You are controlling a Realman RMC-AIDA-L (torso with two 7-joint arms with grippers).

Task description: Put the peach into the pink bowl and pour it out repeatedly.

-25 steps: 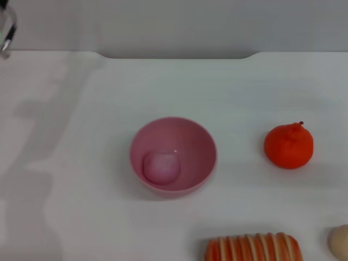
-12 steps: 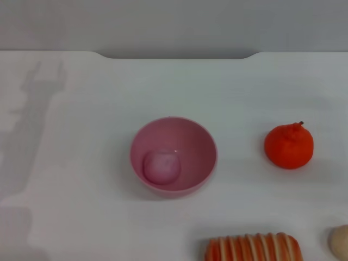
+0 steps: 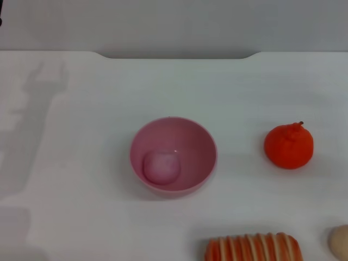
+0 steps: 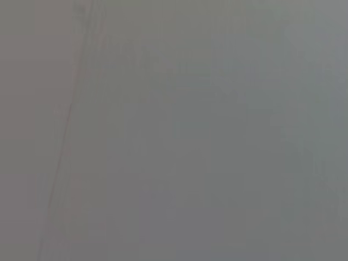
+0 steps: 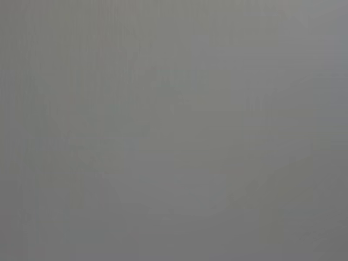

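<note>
Almost none of the robot's body shows. In the head view, at about ten o'clock on the very edge, sits a tiny dark sliver (image 3: 1, 15), black, its shape too small to tell. Both wrist views give only flat, featureless grey.

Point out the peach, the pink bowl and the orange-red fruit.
peach (image 3: 161, 166), head view, middle of its rounded top, inside the bowl.
pink bowl (image 3: 200, 142), head view, bare inner wall on the robot's right side.
orange-red fruit (image 3: 289, 147), head view, centre of its body.
</note>
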